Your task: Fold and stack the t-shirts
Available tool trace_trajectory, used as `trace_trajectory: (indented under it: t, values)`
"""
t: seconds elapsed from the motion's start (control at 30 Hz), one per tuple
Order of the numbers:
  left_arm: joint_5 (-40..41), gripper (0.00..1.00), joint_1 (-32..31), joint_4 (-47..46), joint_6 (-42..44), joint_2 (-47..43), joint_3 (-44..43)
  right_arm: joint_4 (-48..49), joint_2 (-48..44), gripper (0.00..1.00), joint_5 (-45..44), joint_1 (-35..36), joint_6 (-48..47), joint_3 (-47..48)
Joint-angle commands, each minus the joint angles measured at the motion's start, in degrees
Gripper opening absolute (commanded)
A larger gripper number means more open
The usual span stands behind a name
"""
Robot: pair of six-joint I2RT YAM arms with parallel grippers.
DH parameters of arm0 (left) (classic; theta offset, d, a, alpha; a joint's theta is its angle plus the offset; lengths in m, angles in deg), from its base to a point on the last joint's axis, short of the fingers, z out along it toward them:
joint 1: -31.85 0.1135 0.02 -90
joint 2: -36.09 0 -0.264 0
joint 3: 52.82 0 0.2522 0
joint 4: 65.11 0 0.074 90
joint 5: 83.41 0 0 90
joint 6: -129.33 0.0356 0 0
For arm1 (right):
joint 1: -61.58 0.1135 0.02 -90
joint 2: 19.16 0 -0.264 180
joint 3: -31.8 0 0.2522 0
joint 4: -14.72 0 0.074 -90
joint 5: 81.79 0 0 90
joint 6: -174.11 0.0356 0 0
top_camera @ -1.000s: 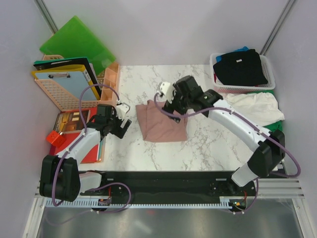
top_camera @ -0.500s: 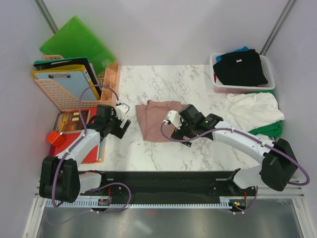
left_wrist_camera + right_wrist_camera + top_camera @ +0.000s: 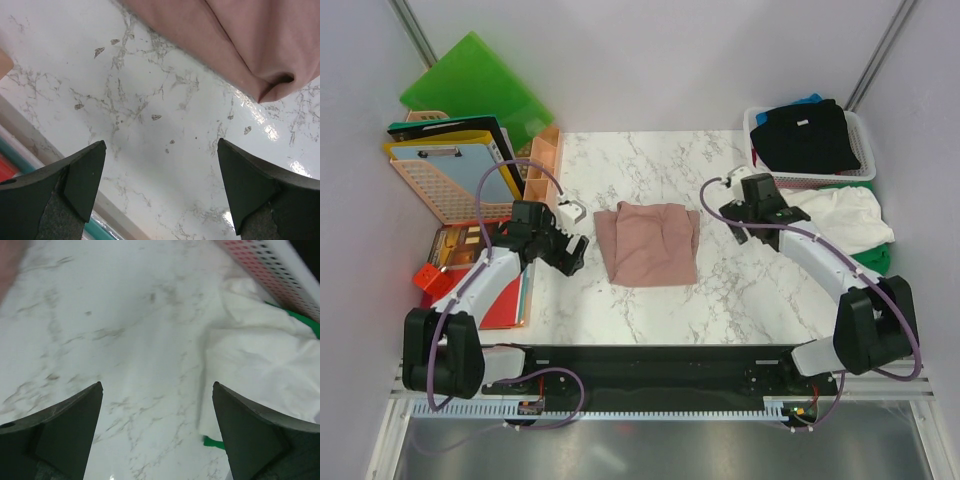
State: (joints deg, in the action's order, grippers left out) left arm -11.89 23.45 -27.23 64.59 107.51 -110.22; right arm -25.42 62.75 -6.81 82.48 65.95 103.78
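Grippers [image 3: 160, 145] [image 3: 156, 385] wide apart, empty

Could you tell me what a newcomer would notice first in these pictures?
The folded dusty pink t-shirt lies at the middle of the marble table. A bright green folder stands out in the far left corner, and a black t-shirt tops the basket at far right.
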Motion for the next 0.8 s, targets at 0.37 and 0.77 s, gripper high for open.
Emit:
trace_trajectory:
  t: [0.37, 0.77]
  values:
    - [-6.66, 0.99, 2.08, -0.74, 2.25, 0.92, 1.44, 6.25, -8.17, 0.98, -8.71, -13.87, 2.16, -3.19]
    - [-1.83, 0.99, 2.25, -1.79, 5.5, -4.0, 7.25, 0.62, 6.23, 0.98, -9.45, -19.5, 3.82, 4.17]
